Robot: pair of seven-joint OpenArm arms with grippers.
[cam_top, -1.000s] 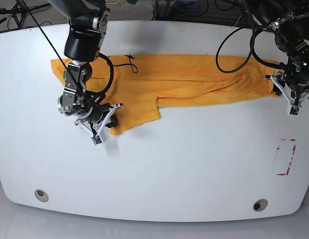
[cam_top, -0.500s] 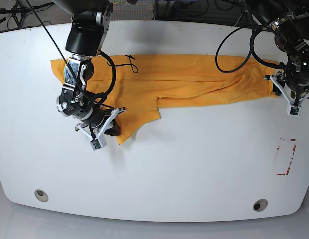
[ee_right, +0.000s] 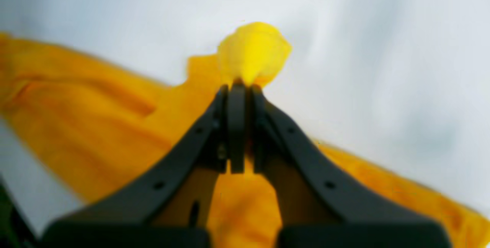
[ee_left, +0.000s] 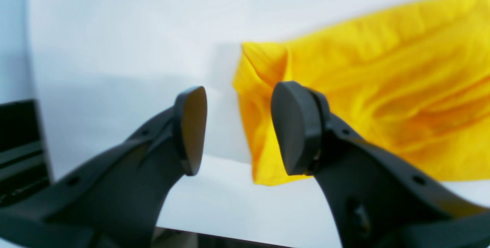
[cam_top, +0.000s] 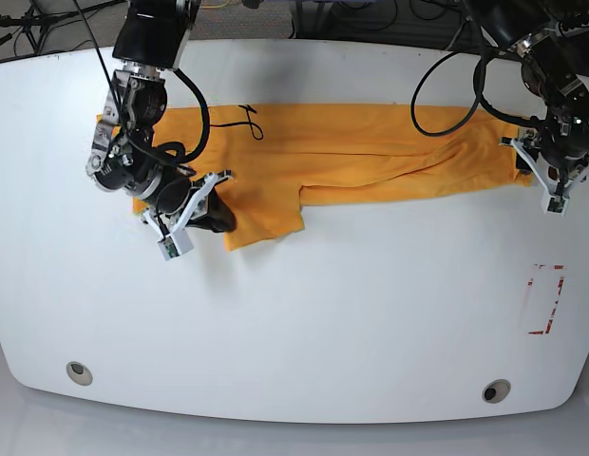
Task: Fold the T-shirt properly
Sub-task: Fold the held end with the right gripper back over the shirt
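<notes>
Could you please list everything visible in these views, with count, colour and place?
T-shirt: one, orange-yellow, spread lengthwise across the far half of the table, a flap hanging toward the near side left of centre.
Table: one, white, filling the base view.
Round insets: two, grey, near the table's front corners.
Red marking: one, a rectangular outline on the table's right side in the base view.
Cables: black, looping over the shirt by each arm.
Right claw: one, black, at the shirt's left end in the base view, shut on a bunch of cloth.
Left claw: one, black, at the shirt's other end, open, the cloth's edge between its fingers.
</notes>
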